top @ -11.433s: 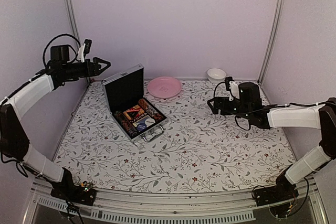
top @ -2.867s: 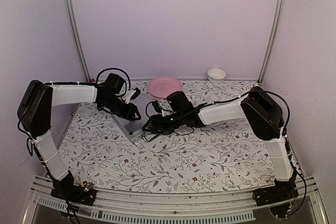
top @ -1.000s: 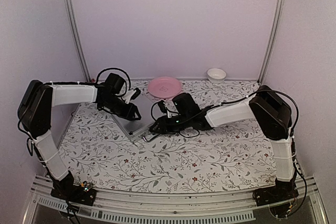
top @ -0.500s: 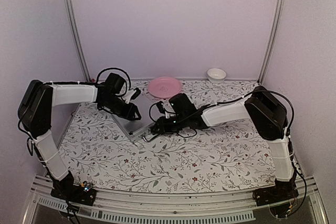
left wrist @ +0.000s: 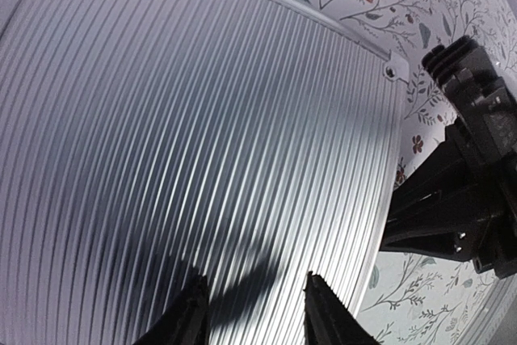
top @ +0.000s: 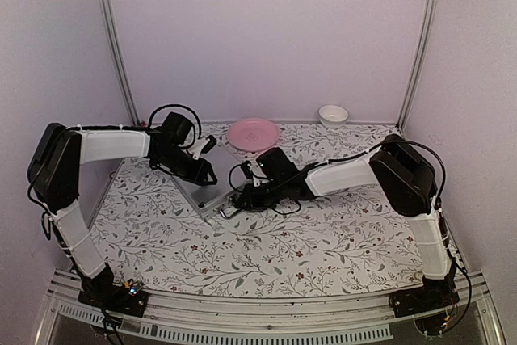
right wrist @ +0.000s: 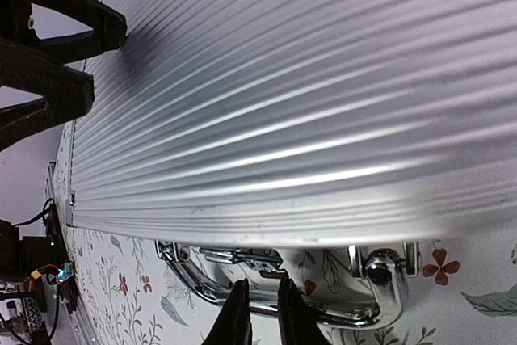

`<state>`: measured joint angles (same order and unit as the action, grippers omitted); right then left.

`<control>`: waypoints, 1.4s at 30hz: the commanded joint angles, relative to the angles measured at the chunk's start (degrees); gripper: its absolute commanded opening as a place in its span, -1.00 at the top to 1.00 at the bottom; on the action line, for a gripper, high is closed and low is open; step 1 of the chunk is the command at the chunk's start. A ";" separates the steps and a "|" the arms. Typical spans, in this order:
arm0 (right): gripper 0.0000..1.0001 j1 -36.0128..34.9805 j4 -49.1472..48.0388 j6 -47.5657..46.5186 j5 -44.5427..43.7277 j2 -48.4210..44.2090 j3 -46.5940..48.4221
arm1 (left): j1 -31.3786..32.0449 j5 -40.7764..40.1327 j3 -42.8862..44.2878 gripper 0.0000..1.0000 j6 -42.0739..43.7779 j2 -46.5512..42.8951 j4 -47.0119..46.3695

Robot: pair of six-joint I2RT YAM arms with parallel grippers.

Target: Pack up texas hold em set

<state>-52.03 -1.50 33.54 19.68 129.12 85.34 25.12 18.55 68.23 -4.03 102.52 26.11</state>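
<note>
Your right gripper [right wrist: 261, 287] has just drawn its jaws together at the front edge of the case [top: 203, 193], right by the handle [right wrist: 381, 276]. You cannot tell whether they nip the handle, a latch or nothing. The lid, which stood up a little while ago, now lies flat. Your left gripper [left wrist: 254, 282] sits on top of the case, jaws apart, tips at the lid. The plate [top: 253, 132] lies just behind the case. The set looks packed, so latching is probably what remains.

The shut case [right wrist: 323, 78] hides whatever is inside. From above, my left arm [top: 174, 155] and right arm [top: 339, 174] cover much of it, and both wrist views crop its edges.
</note>
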 commanded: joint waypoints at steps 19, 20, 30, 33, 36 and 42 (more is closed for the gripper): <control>0.76 -2.21 3.50 -6.97 -11.21 7.65 5.95 | 0.80 -0.99 0.33 0.18 0.78 2.54 2.24; 0.76 -2.26 3.58 -8.07 -11.94 8.00 6.14 | 0.80 -0.97 0.33 0.18 0.78 2.54 2.20; 0.73 -2.27 3.71 -12.11 -12.70 6.29 6.43 | 0.91 -1.25 0.33 0.18 0.71 2.36 2.19; 0.69 -2.26 2.58 -12.72 -10.49 3.47 6.35 | 0.88 -2.02 0.02 0.19 0.76 0.91 1.40; 0.64 -2.23 1.67 -13.18 -8.58 0.39 5.57 | 0.89 -2.81 -1.22 0.19 0.95 -2.57 -0.77; 0.31 -2.22 1.42 -14.73 -7.03 -9.29 1.37 | 0.97 -4.40 -2.61 0.17 -2.40 -10.50 -4.28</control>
<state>-54.33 1.43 20.58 11.31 128.29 88.38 25.26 15.25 66.59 -3.97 98.76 25.12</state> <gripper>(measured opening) 0.312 0.409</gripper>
